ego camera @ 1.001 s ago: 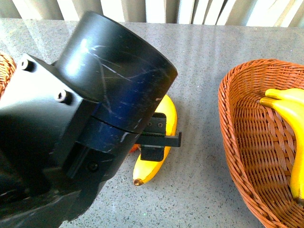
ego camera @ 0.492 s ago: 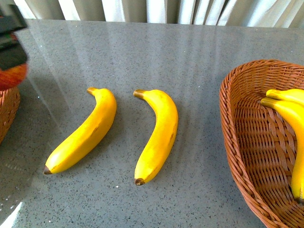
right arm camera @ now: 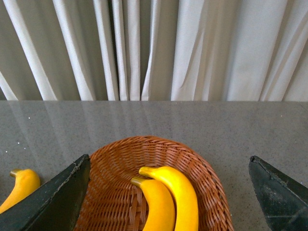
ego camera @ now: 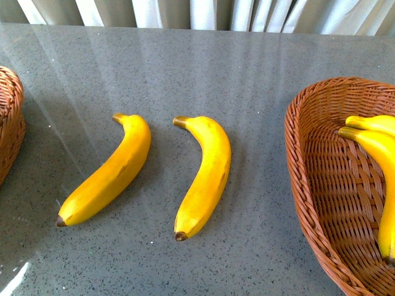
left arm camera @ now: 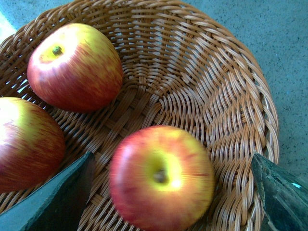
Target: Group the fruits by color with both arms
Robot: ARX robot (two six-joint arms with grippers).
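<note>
My left fingers [left arm camera: 53,202] just let go, so the apple [left arm camera: 161,175] is in its basket [left arm camera: 231,96]. Right fingers [right arm camera: 53,197], spread wide, should take a banana [ego camera: 203,176] next.

bare tabletop [ego camera: 247,61] behind bananas [ego camera: 207,176], baskets [ego camera: 321,197] flanking both sides

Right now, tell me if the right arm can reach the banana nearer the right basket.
Probably yes: that banana lies on bare table, nothing over it, and the right hand hangs open by the neighbouring basket.

Bananas [ego camera: 108,172] [ego camera: 203,176] [ego camera: 370,123] [ego camera: 386,185]: four, yellow. Apples [left arm camera: 74,67] [left arm camera: 26,142] [left arm camera: 161,178]: three, red with yellow streaks. Wicker baskets [ego camera: 321,185] [ego camera: 11,117]: two.
</note>
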